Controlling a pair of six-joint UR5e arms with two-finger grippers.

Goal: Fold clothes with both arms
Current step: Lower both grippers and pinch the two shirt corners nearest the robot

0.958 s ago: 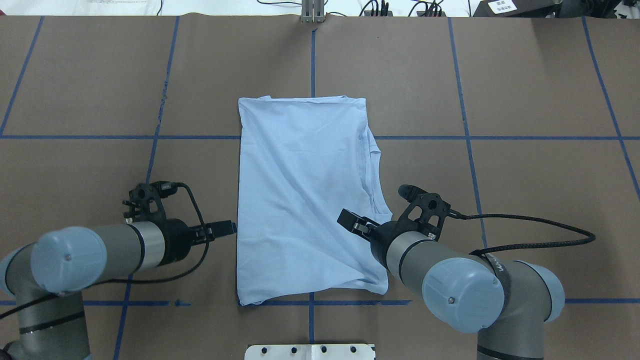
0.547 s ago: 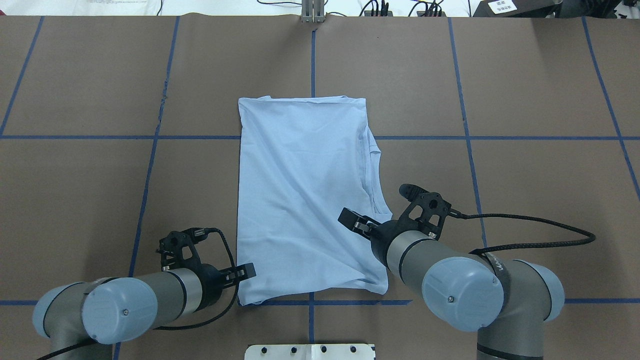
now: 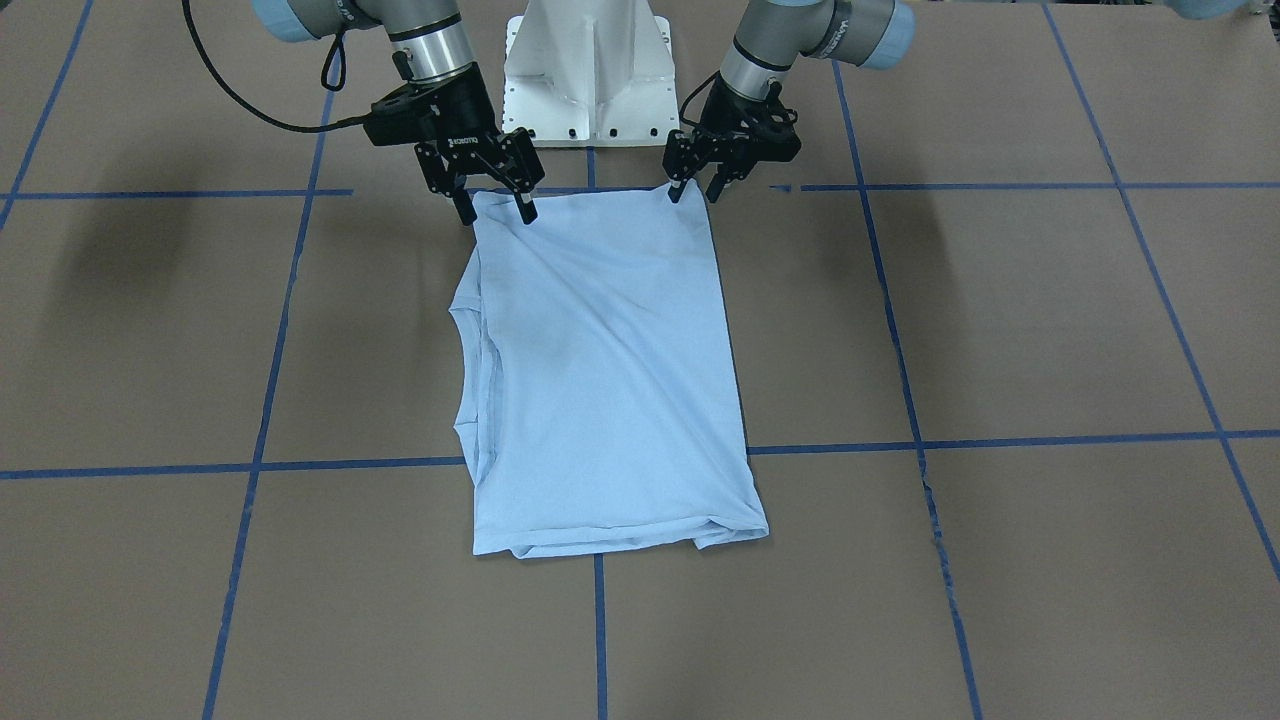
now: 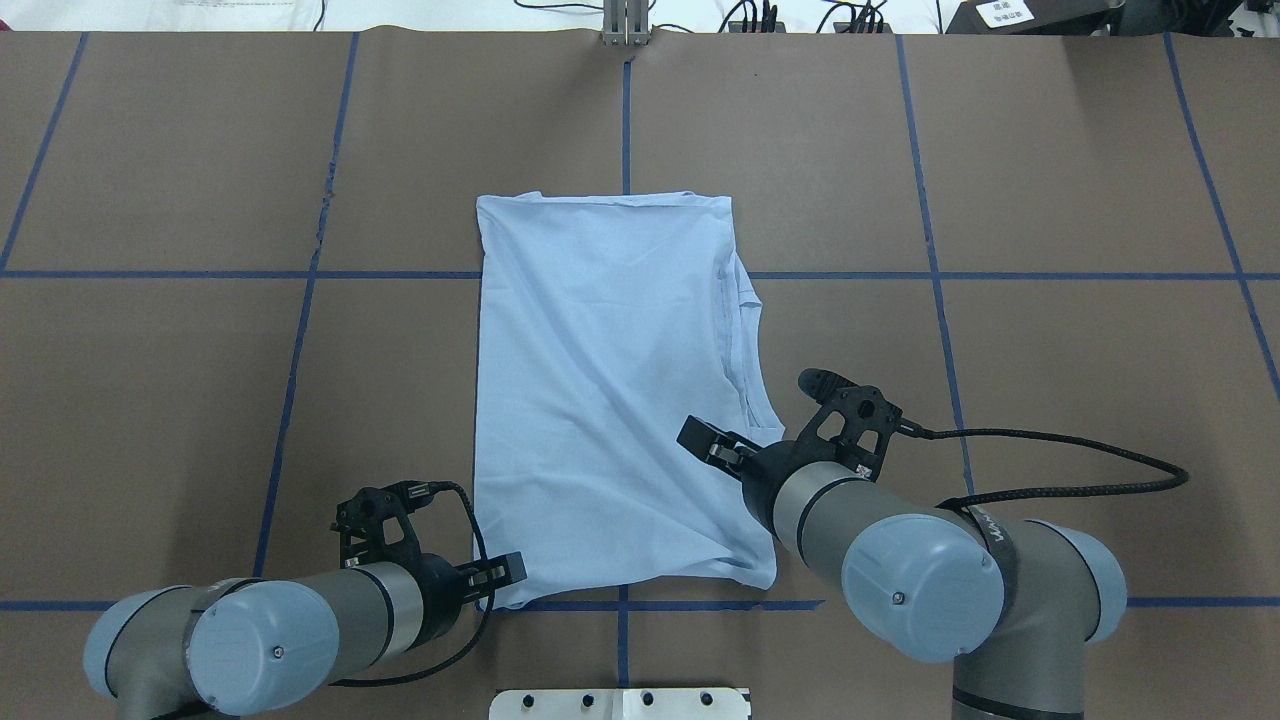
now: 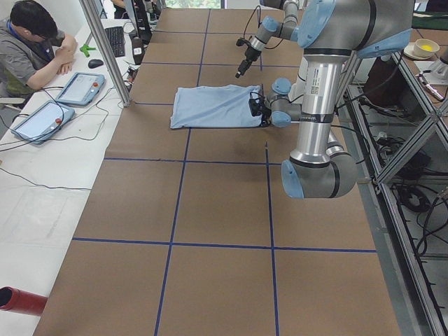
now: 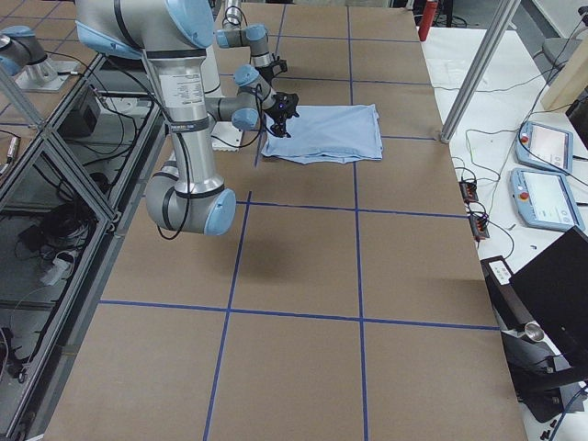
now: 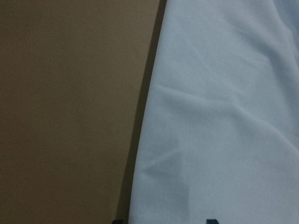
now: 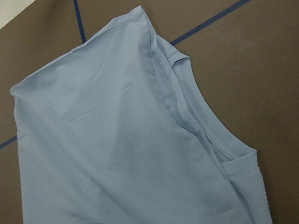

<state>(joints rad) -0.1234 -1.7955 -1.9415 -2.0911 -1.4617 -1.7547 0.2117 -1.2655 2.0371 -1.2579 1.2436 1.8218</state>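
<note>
**Task status.** The light blue short-sleeved cotton T-shirt (image 4: 600,400) lies flat on the brown paper-covered worktop (image 4: 1000,150), which is marked with blue tape lines. It sits at mid-width and nearer the robot-side edge than the far edge. The garment is already reduced to a long, narrow rectangle, with its long sides running from the robot-side edge toward the far edge. The round ribbed collar (image 4: 742,340) shows under the top layer along the long side toward the worktop's right end. No sleeve projects from the outline. The lengthwise folding is therefore judged complete. A crosswise fold, bringing the near short edge over toward the far short edge, is judged to remain, and no lift has begun.

**Left tool.** The black two-finger left tool (image 3: 697,190) sits low at the garment's near left corner, jaws apart. In the left wrist view the two fingertips (image 7: 211,221) stand separated, one over the cloth and one at its edge. They hold nothing. Whether they touch the fabric cannot be told.

**Right tool.** The black two-finger right tool (image 3: 496,208) is over the near right corner region, jaws wide apart and holding nothing. Its wrist view shows the collar and top layer from some height, so the tool is judged to hover clear of the cloth.
</note>
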